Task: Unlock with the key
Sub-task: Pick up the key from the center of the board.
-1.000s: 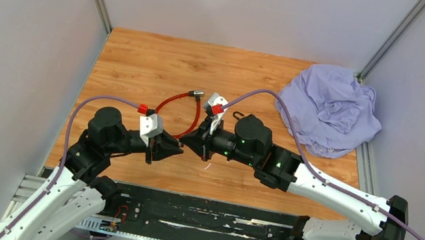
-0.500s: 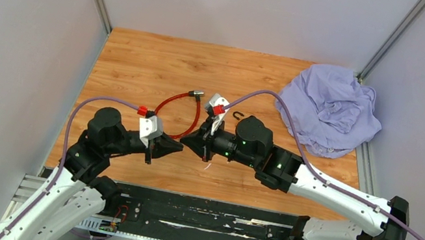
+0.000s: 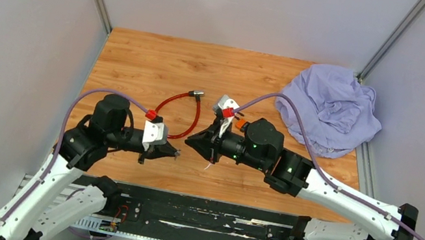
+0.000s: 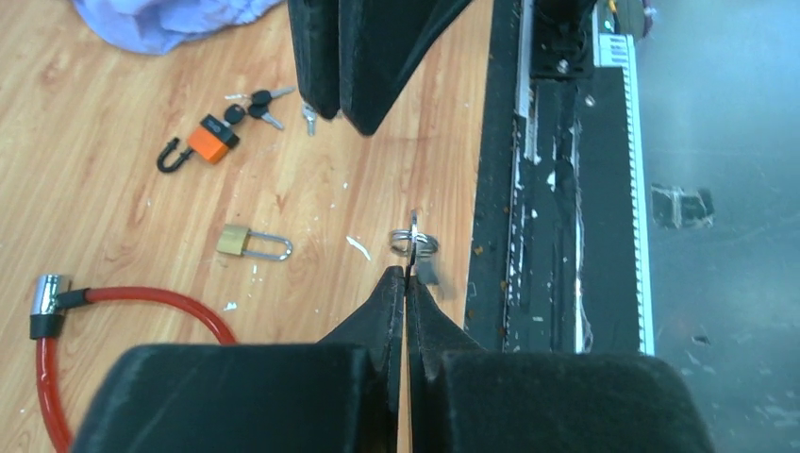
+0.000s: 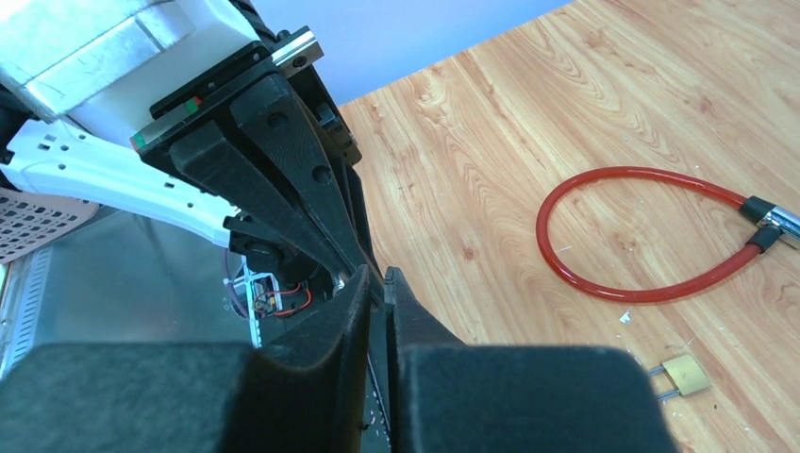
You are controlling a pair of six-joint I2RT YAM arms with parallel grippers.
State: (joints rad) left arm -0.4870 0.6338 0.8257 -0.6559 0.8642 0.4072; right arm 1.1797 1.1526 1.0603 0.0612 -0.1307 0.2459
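Observation:
My left gripper (image 4: 407, 274) is shut on a small silver key (image 4: 425, 269), whose ring (image 4: 416, 241) sticks out past the fingertips. In the top view the left gripper (image 3: 176, 153) sits tip to tip with my right gripper (image 3: 187, 142), close but apart. The right gripper (image 5: 377, 274) has a narrow gap between its jaws and holds nothing. A small brass padlock (image 4: 253, 243) lies on the wood floor beyond the key. Farther off lies an orange padlock (image 4: 209, 142) with a black shackle.
A red cable lock (image 3: 181, 111) loops on the floor between the arms. A bunch of black-headed keys (image 4: 255, 102) lies beside the orange padlock. A crumpled purple cloth (image 3: 331, 108) fills the back right corner. The black base rail (image 3: 205, 221) runs along the near edge.
The left gripper closed on the key and drew back slightly toward the near left. The right gripper parted its jaws a little, let go, and shifted right.

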